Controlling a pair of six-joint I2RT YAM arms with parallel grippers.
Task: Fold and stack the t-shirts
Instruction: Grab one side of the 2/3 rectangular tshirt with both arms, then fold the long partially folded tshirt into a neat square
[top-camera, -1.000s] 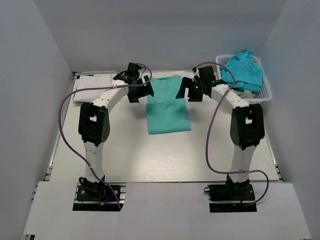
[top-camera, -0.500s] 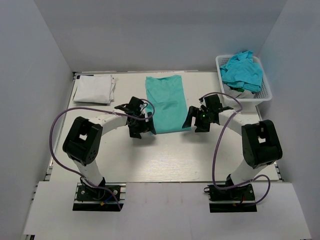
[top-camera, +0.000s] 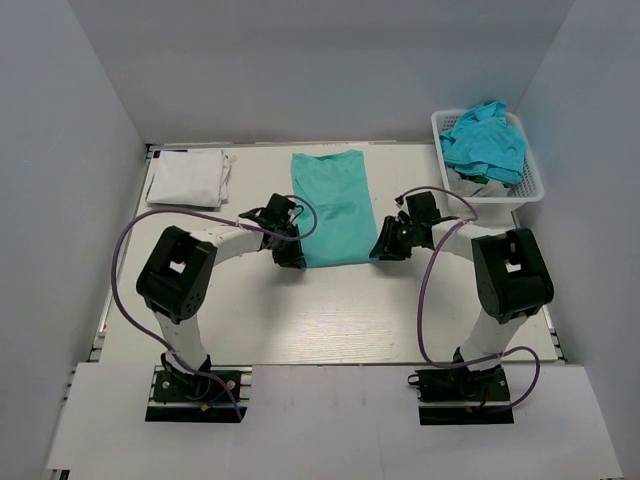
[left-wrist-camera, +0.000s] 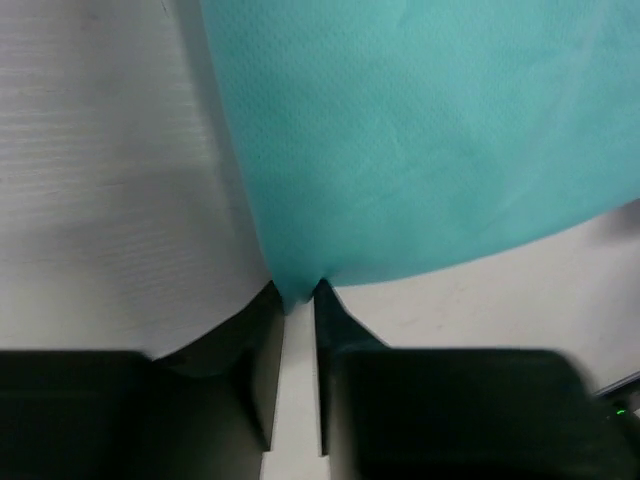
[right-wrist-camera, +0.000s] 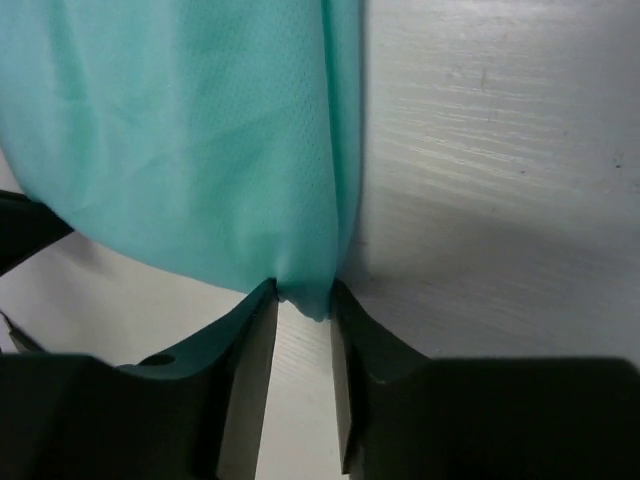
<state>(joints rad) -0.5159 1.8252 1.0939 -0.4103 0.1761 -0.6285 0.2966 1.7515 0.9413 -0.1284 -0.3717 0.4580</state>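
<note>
Teal t-shirt (top-camera: 330, 200), folded into a long strip, pinched at both near corners.

Hidden from above: the fingertips of both grippers, tucked under their wrist bodies, so the grip is readable only from the wrist cameras. Cropped and soft there, with sleeves and collar impossible to make out. Left gripper (left-wrist-camera: 297, 298) almost closed, clamping the strip's 7 o'clock corner, a small tuck of cloth between the dark fingers (left-wrist-camera: 258, 360). Right gripper (right-wrist-camera: 300, 297) likewise narrowed onto the 5 o'clock corner, cloth bunched between its jaws. Spread on the table (top-camera: 330, 310), reaching from the grippers toward 12 o'clock. Folded white t-shirt (top-camera: 188, 178) at 10 o'clock, well apart. White lattice basket (top-camera: 535, 188) at 2 o'clock, heaped with more teal t-shirts (top-camera: 485, 140).
</note>
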